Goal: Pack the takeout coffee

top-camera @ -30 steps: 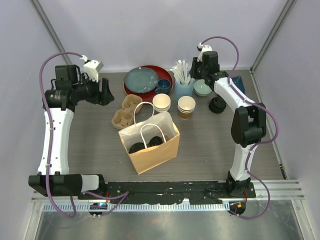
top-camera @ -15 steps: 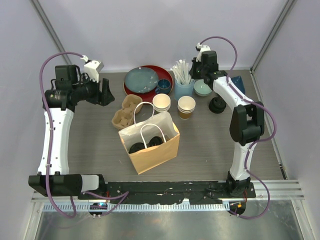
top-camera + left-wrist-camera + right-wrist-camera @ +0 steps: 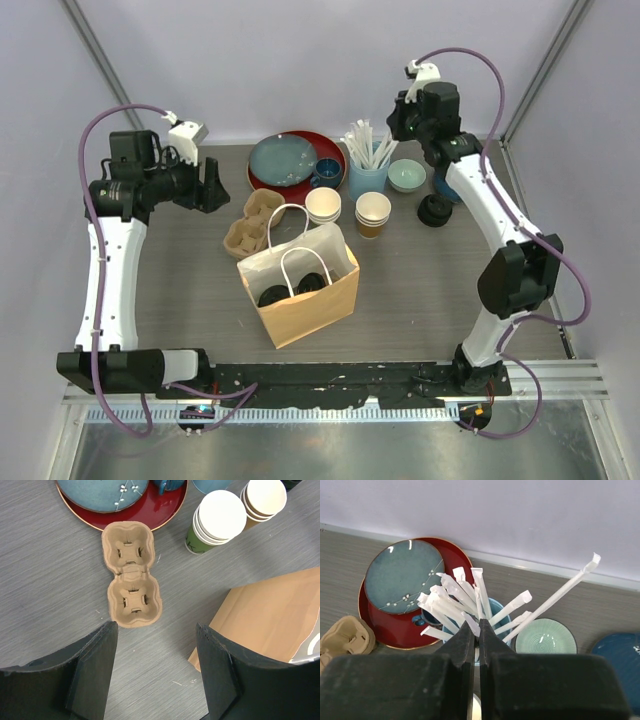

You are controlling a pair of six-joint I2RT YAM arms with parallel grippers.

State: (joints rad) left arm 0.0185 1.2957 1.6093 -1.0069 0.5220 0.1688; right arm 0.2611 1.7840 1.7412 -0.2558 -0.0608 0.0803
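Left gripper [image 3: 155, 667]: jaws spread wide, nothing between them, hanging over the table [image 3: 45, 595] just short of the cardboard cup carrier [image 3: 131, 575], whose two wells are bare. Right gripper [image 3: 476, 632]: jaws drawn in to a thin slit above the blue cup [image 3: 367, 180] of white straws [image 3: 470, 587]; one straw end runs down to the slit, but whether it is clamped cannot be told. Paper bag [image 3: 305, 310]: stands open near the table's middle, handles up, and holds the takeout coffee, a first lidded cup [image 3: 274, 296] and a second lidded cup [image 3: 311, 283] side by side. Both sit upright, long axis vertical, black lids facing up; their sides are hidden by the bag. Just behind the bag stand a green-sided cup stack [image 3: 220, 517] and a brown-sided cup stack [image 3: 262, 497], both lidless, mouths up
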